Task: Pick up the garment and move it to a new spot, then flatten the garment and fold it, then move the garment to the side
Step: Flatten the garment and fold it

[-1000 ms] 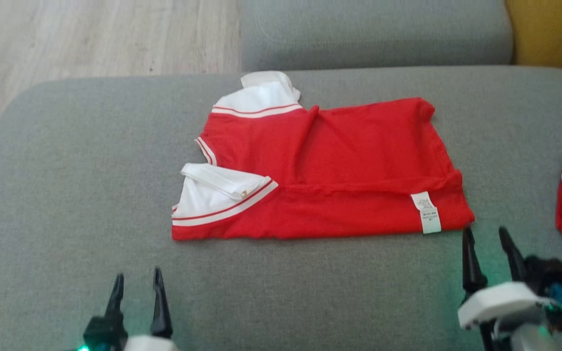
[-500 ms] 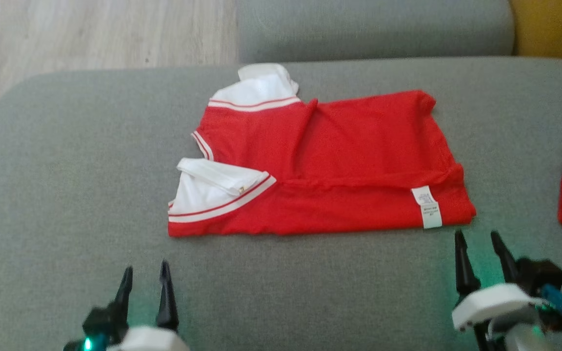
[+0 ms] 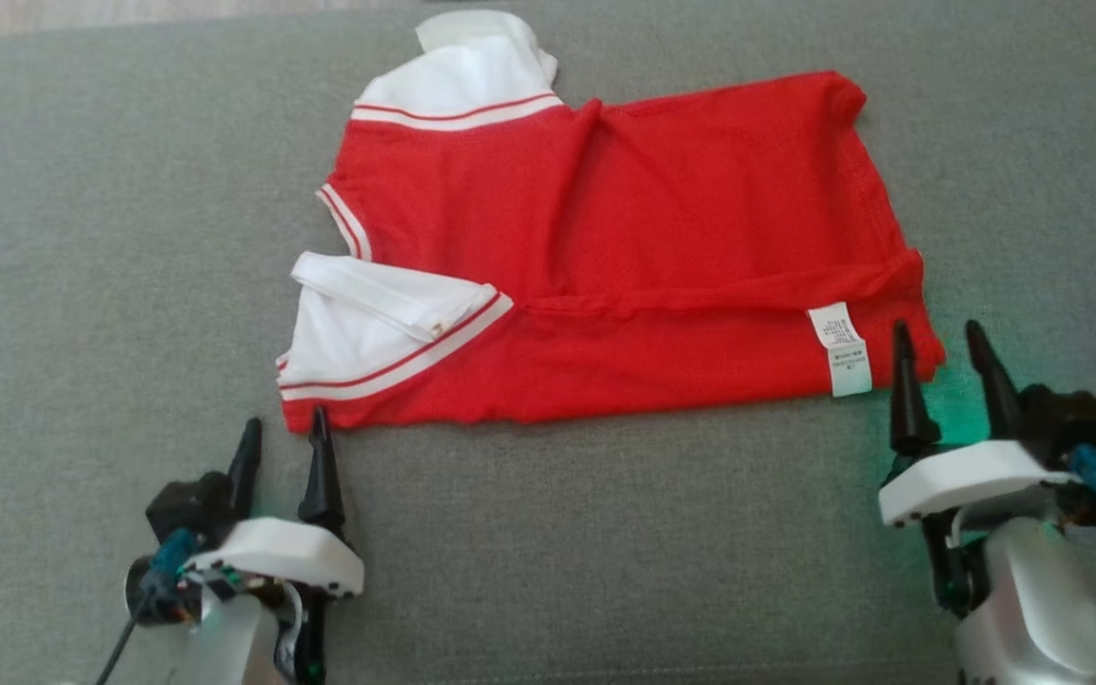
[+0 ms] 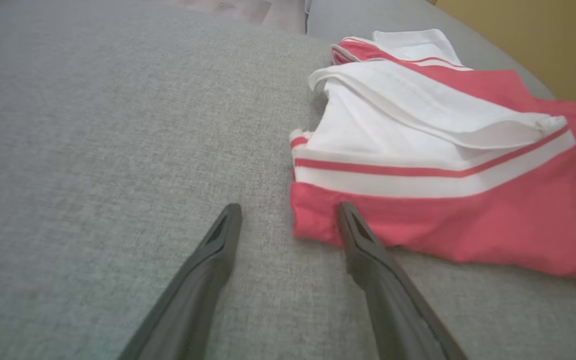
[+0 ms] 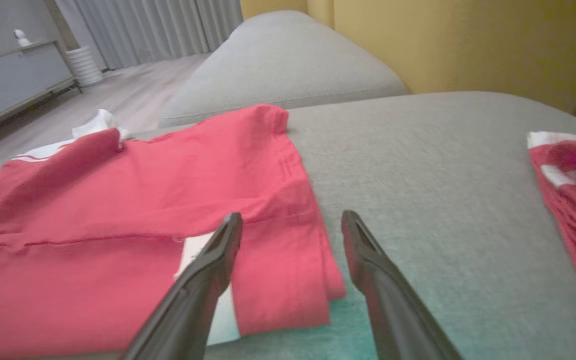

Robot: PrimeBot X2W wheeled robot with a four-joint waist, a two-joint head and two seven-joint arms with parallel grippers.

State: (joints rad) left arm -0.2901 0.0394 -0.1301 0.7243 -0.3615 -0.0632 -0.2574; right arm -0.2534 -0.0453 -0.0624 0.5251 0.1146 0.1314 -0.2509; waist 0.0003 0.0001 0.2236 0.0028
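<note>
Head view: the red knit garment (image 3: 605, 257), folded to a rough rectangle, lies upper centre on the grey woven cushion (image 3: 82, 238). Its white label (image 3: 841, 349) is unreadable. The left end effector (image 3: 285, 419) and right end effector (image 3: 937, 328), fingers spread, sit at its lower corners.
Left wrist view: red-striped white trim (image 4: 418, 185).
Right wrist view: curtains (image 5: 168, 25), upper left.

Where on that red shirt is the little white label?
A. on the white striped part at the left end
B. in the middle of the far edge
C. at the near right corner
C: the white label lies at the near right corner of the red shirt, at the opposite end from the white striped part.
</note>
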